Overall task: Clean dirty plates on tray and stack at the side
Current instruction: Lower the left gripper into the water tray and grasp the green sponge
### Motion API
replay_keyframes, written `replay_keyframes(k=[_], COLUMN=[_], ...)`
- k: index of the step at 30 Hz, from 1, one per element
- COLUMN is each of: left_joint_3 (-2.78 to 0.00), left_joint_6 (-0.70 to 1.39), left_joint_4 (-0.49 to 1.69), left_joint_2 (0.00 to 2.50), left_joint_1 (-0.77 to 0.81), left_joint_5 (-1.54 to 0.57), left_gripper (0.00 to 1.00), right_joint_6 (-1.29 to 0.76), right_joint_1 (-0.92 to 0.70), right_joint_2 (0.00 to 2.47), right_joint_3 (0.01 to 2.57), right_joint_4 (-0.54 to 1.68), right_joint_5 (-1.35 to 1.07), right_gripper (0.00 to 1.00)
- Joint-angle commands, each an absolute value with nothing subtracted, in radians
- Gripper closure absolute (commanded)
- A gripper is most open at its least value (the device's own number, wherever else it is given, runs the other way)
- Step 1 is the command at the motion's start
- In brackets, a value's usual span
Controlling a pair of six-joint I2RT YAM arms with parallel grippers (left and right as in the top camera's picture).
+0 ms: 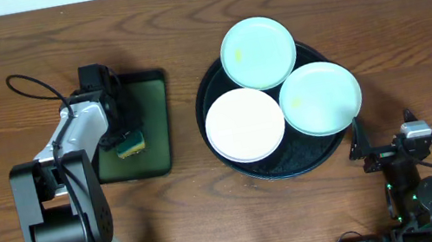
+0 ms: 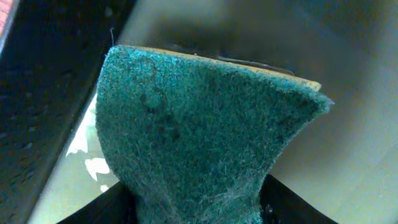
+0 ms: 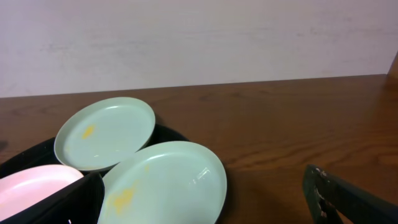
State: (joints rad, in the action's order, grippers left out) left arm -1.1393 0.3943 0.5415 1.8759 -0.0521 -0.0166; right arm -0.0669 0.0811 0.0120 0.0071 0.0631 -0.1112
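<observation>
The left gripper [image 1: 121,130] was clamped on the green sponge [image 2: 205,137] at the small green tray [image 1: 153,114]. The right gripper [image 1: 359,145] sat with fingers apart beside the black tray [image 1: 292,156], where three plates [image 1: 245,125] lay — two smeared yellow. Sponge pickup seemed the step in hand — next, carry it to a stained plate.

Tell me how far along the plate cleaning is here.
Nothing looks done: the mint-blue plate, pinkish-white plate and pale green plate all sit on the black tray, two showing yellow smears, none stacked aside. In hand: the left gripper holds a sponge over the small green tray; the right gripper is open beside the black tray. Remaining: wiping every plate, then stacking.
</observation>
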Motion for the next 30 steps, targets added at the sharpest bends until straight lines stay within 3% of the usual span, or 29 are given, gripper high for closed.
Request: replay_keyframes(k=[1, 5, 8, 10, 23, 30], left_joint_3=[-1.125, -1.126, -1.134, -1.147, -1.163, -1.098], left_joint_6=[0.389, 0.385, 0.386, 0.386, 0.406, 0.411], left_joint_4=[0.536, 0.537, 0.544, 0.568, 0.605, 0.542], left_joint_2=[1.884, 1.883, 1.864, 1.831, 1.376, 1.412], left_joint_1=[-0.057, -0.057, -0.057, -0.057, -0.053, -0.045], left_joint_5=[-0.007, -0.007, -0.007, -0.007, -0.018, -0.017], left_gripper=[0.4, 0.51, 0.81, 0.91, 0.93, 0.93], right_joint_6=[-0.054, -0.055, -0.054, -0.055, -0.054, -0.055], right_joint_1=[0.092, 0.092, 0.092, 0.092, 0.092, 0.092], right_joint_2=[0.007, 0.007, 0.007, 0.007, 0.007, 0.007], right_joint_3=[0.006, 0.006, 0.006, 0.006, 0.006, 0.006], right_joint_4=[0.067, 0.067, 0.067, 0.067, 0.067, 0.067], right_joint_5=[-0.109, -0.109, -0.109, -0.109, -0.109, -0.109], right_gripper=[0.01, 0.01, 0.01, 0.01, 0.01, 0.01])
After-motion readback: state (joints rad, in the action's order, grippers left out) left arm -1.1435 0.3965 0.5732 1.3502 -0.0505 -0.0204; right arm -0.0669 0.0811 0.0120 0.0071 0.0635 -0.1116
